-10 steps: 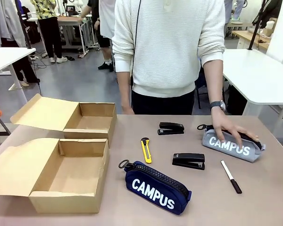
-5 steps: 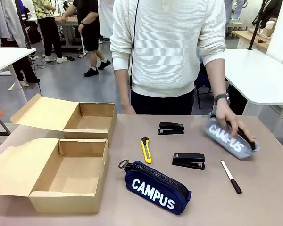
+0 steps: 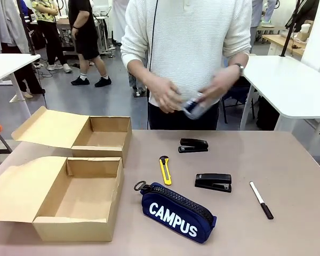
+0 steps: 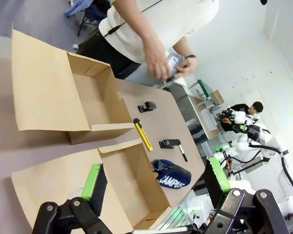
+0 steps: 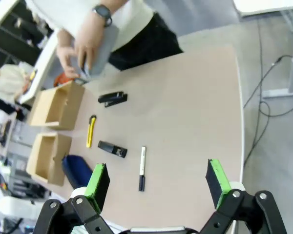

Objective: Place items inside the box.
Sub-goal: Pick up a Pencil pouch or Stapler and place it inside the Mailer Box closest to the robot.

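Left gripper point(image 4: 155, 178): jaws stand wide apart, nothing between them; it hangs above the nearer box point(image 4: 118, 183), whose open inside lies directly ahead of its fingers; a second open box point(image 4: 88, 92) lies farther ahead.

Right gripper point(image 5: 156, 178): jaws spread wide, empty; it hangs over the counter point(image 5: 195, 97); the marker point(image 5: 142, 168) lies on the counter just ahead, between the two fingers.

Navy pencil case point(image 5: 75, 170): on the counter, beside the right gripper's picture-left finger; one stapler point(image 5: 112, 148) lies just beyond it, then the yellow knife point(image 5: 91, 130), then the other stapler point(image 5: 112, 98) farther ahead.

Grey pencil case point(image 3: 194, 106): off the counter, well ahead of both grippers; held at waist height between a person's watch-wearing hand point(image 3: 216, 90) and the other hand point(image 3: 164, 95); both boxes hold nothing.
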{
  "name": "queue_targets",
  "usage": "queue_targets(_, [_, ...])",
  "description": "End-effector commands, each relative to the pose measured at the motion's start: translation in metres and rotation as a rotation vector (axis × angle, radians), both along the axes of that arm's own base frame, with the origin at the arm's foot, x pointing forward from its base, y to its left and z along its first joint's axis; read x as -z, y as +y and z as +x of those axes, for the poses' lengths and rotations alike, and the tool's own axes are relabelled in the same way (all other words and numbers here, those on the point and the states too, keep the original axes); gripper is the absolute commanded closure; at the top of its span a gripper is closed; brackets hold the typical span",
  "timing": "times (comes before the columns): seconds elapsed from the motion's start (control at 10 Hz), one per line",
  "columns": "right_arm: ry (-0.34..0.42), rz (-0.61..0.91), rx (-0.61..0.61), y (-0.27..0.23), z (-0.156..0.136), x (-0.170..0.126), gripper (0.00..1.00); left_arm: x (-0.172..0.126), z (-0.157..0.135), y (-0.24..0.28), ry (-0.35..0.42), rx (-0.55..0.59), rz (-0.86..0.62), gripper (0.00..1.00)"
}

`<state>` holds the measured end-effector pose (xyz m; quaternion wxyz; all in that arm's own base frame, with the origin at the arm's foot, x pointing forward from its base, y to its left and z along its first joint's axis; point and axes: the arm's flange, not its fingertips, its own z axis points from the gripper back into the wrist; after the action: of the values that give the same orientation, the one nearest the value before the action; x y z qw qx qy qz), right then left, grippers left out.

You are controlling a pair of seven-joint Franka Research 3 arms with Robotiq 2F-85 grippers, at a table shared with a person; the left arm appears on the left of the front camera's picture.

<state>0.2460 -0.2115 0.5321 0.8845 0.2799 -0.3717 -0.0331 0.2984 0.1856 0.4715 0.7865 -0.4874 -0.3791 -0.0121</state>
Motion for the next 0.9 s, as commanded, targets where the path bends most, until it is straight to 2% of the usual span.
queue_targets(0.0, [0.030, -0.179, -0.206, 0.073, 0.028, 0.011, 0.00, -0.001, 0.000, 0.000, -0.033, 0.001, -0.007, 0.00])
queue_targets(0.2, [0.150, -0.344, -0.596, 0.156, 0.061, 0.036, 0.00, -0.001, 0.000, 0.000, -0.033, 0.001, -0.007, 0.00])
queue_targets(0.3, [0.223, -0.446, -0.716, 0.184, 0.063, 0.050, 0.00, -0.001, 0.000, 0.000, -0.033, 0.001, -0.007, 0.00])
queue_targets(0.4, [0.277, -0.591, -0.814, 0.197, 0.052, 0.057, 0.00, -0.001, 0.000, 0.000, -0.033, 0.001, -0.007, 0.00])
queue_targets(0.5, [0.306, -0.673, -0.716, 0.181, 0.040, 0.049, 0.00, -0.001, 0.000, 0.000, -0.033, 0.001, -0.007, 0.00])
queue_targets(0.6, [0.266, -0.374, -0.645, 0.202, 0.071, 0.037, 0.00, -0.001, 0.000, 0.000, -0.033, 0.001, -0.007, 0.00])
queue_targets(0.7, [0.333, -0.498, -0.710, 0.211, 0.069, 0.045, 0.00, -0.001, 0.000, 0.000, -0.033, 0.001, -0.007, 0.00])
queue_targets(0.8, [0.308, -0.652, -0.821, 0.230, 0.073, 0.055, 0.00, -0.001, 0.000, 0.000, -0.033, 0.001, -0.007, 0.00])
